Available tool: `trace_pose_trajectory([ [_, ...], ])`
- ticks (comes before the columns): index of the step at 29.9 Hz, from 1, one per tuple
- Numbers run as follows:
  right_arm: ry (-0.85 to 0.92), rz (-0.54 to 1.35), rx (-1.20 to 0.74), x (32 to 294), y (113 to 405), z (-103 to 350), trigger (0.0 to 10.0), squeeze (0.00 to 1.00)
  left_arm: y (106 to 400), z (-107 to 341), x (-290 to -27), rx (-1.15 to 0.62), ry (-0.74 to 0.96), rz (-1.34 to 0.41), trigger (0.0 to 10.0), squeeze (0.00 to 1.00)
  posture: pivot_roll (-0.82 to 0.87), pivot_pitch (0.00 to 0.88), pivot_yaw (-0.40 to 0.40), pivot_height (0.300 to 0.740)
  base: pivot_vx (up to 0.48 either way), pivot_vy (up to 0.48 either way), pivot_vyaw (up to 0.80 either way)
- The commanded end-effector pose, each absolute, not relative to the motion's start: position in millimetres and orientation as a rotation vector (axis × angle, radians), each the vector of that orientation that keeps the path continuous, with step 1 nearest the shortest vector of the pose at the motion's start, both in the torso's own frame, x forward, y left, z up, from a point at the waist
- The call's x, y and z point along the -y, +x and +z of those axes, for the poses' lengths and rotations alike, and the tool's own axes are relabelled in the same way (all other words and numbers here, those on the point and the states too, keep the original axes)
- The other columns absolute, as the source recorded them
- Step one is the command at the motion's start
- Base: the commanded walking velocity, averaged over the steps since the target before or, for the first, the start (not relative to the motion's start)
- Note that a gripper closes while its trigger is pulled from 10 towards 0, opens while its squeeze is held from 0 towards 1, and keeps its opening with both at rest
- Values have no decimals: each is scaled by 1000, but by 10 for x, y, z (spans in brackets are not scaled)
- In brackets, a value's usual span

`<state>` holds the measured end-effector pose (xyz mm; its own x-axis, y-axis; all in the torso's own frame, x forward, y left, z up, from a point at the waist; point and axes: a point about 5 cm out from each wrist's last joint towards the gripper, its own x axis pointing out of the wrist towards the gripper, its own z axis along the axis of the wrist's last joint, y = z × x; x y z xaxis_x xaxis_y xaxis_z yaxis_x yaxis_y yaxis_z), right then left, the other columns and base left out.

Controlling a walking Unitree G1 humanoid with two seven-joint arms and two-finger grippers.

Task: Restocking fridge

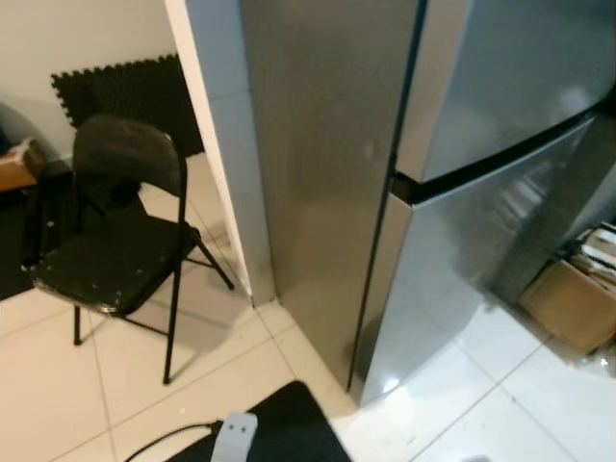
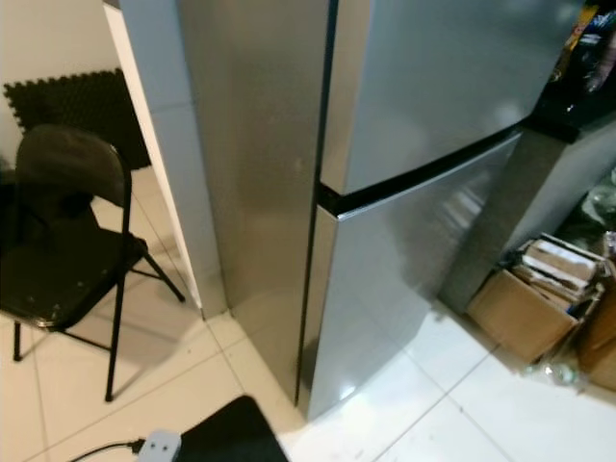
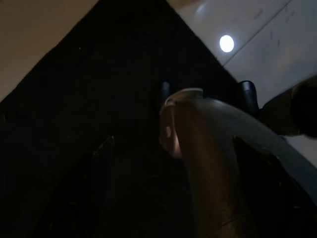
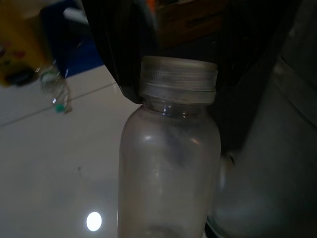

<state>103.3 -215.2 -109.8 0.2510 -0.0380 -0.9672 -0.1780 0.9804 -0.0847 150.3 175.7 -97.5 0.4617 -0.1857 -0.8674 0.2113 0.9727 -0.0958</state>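
With both fridge doors closed at frame centre, the right gripper's clamped bottle could slip while opening; the left gripper's grasp I cannot tell.

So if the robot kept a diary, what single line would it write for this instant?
scene: closed silver fridge ahead | black folding chair to its left | cardboard box to its right | right gripper: clear capped bottle | left gripper: unclear

Fridge running off top edge; bottle base cut off by frame; left pincer fingertips barely showing behind dark object, unidentifiable.
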Motion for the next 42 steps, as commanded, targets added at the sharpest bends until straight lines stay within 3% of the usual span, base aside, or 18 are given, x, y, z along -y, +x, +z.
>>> trace_pose_trajectory([
  [1, -196, 80, -1301, 2192, 1078, -1078, 10000, 0, 1431, -1006, -1730, -1087, 8, -243, 10000, 0, 6, 0, -20, 740, 0, 0, 0],
  [18, -189, 85, -1310, 2178, 1061, -1085, 10000, 0, 1492, -977, -1780, -1055, 0, -211, 10000, 0, 4, 0, -20, 740, 0, 0, 0],
  [26, -189, 86, -1311, 2176, 1053, -1088, 10000, 0, 1561, -942, -1803, -1020, -26, -209, 10000, 0, 0, 0, -19, 740, 0, -465, 0],
  [31, -188, 86, -1312, 2177, 1048, -1089, 10000, 0, 1632, -907, -1841, -983, -37, -173, 10000, 0, 2, 0, -22, 740, 0, 0, 0],
  [42, -192, 84, -1312, 2200, 1052, -1083, 10000, 0, 2138, -544, -2112, -663, -196, -90, 10000, 0, 3, 0, -30, 740, 0, 0, 0],
])
